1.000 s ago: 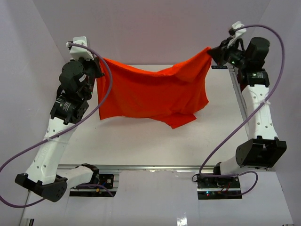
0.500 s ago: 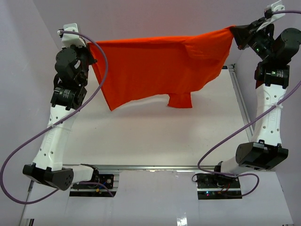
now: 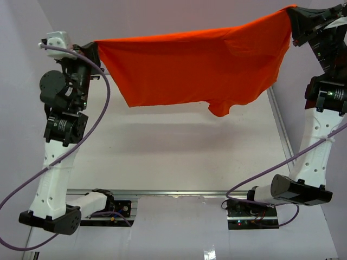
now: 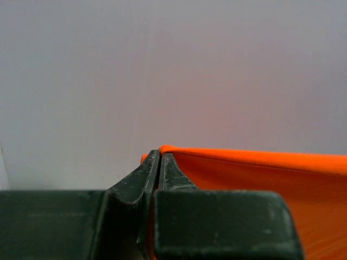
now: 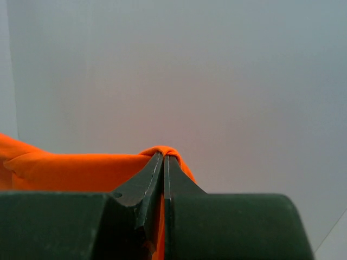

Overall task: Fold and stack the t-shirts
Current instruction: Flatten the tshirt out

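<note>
Above the table (image 3: 162,157), seemingly smooth t-shirt (image 3: 195,65)

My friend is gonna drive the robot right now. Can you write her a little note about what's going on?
The left gripper is shut on one top corner of the orange-red t-shirt.
The right gripper is shut on the other top corner.
The t-shirt hangs spread out between them, held up over the table.
Done: shirt gripped and spread in the air.
Left: lay it flat, fold it, stack it.
</note>
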Controlling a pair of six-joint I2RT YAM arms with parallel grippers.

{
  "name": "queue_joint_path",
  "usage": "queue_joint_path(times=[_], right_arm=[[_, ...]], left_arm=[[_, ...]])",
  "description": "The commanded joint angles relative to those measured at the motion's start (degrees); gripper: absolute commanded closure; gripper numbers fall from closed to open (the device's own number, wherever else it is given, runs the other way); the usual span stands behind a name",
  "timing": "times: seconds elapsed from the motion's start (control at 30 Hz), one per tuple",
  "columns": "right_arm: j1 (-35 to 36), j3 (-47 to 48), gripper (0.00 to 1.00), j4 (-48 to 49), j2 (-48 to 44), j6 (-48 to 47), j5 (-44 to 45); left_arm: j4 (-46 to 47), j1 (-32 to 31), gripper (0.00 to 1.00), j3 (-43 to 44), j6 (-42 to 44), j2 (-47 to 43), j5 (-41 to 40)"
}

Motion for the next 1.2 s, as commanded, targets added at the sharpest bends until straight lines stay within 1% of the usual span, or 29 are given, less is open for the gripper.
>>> queue_joint_path(times=[0.0, 0.13, 0.33, 0.47, 0.5, 0.57, 0.6, 0.67, 0.7, 0.73, 0.8, 0.83, 0.93, 0.97, 1.03, 1.07, 1.1, 1.13, 1.17], right_arm=[[-0.7, 4.3, 0.94, 8.2, -2.3, 4.3, 3.7], [-0.7, 8.5, 0.94, 9.9, -2.2, 6.5, 5.8], [-0.7, 8.7, 0.94, 11.6, -2.6, 11.0, 6.7], [-0.4, 2.2, 0.94, 11.1, -3.9, 13.0, 5.3], [-0.1, -1.9, 0.94, 11.0, -4.3, 12.9, 5.2], [1.1, -6.6, 0.94, 10.9, -5.1, 12.6, 4.9], [1.6, -11.0, 0.94, 10.4, -5.2, 12.5, 5.0], [2.9, -15.6, 0.94, 10.0, -5.2, 11.9, 4.6], [3.8, -20.5, 0.94, 10.0, -5.1, 11.1, 4.8], [4.4, -23.2, 0.94, 10.4, -5.1, 10.4, 5.0], [6.2, -28.4, 0.94, 11.5, -4.5, 7.9, 6.0], [6.9, -33.5, 0.94, 13.6, -4.1, 7.0, 7.1], [9.7, -40.7, 0.94, 17.1, -0.4, 3.5, 9.5], [10.2, -41.7, 0.94, 17.8, 2.8, 3.0, 10.1], [11.5, -42.9, 0.94, 19.7, 6.9, 2.6, 11.2], [11.9, -42.7, 0.94, 20.3, 11.4, 2.1, 11.5], [12.6, -42.5, 0.94, 21.0, 13.7, 1.6, 11.7], [12.9, -42.0, 0.94, 21.6, 15.9, 1.0, 12.5], [13.1, -40.3, 0.94, 22.2, 20.6, 0.1, 12.8]], left_arm=[[6.3, 0.6, 0.92, -0.3, -3.6, -5.1, 2.9], [6.7, 0.6, 0.92, 0.5, -5.6, -6.6, 4.8], [6.1, 0.6, 0.92, 1.5, -5.9, -6.8, 4.8], [5.7, 0.6, 0.92, -0.2, -5.4, -6.1, 3.3], [5.8, 0.6, 0.92, -0.8, -5.4, -6.0, 3.1], [6.7, 0.6, 0.93, -3.6, -5.1, -5.0, 2.5], [7.6, 0.6, 0.92, -4.7, -5.2, -4.7, 2.5], [8.4, 0.6, 0.92, -8.4, -5.2, -3.3, 2.4], [9.3, 0.6, 0.93, -10.0, -5.4, -2.9, 2.2], [11.3, 0.6, 0.92, -13.7, -5.4, -2.5, 2.2], [14.5, 0.6, 0.92, -18.2, -5.9, -1.0, 1.2], [15.7, 0.6, 0.92, -22.8, -6.1, -0.4, 0.9], [22.2, 1.3, 0.92, -29.3, -7.6, 3.5, 0.8], [23.6, 1.9, 0.92, -32.4, -9.7, 5.0, 0.8], [26.0, 3.4, 0.92, -34.0, -11.0, 10.9, 1.3], [27.0, 4.0, 0.92, -35.3, -12.1, 13.1, 1.4], [30.4, 4.4, 0.92, -36.2, -12.7, 15.0, 1.7], [31.9, 5.1, 0.92, -36.7, -13.3, 19.3, 1.7], [33.0, 5.5, 0.92, -36.8, -13.4, 21.3, 1.7]])
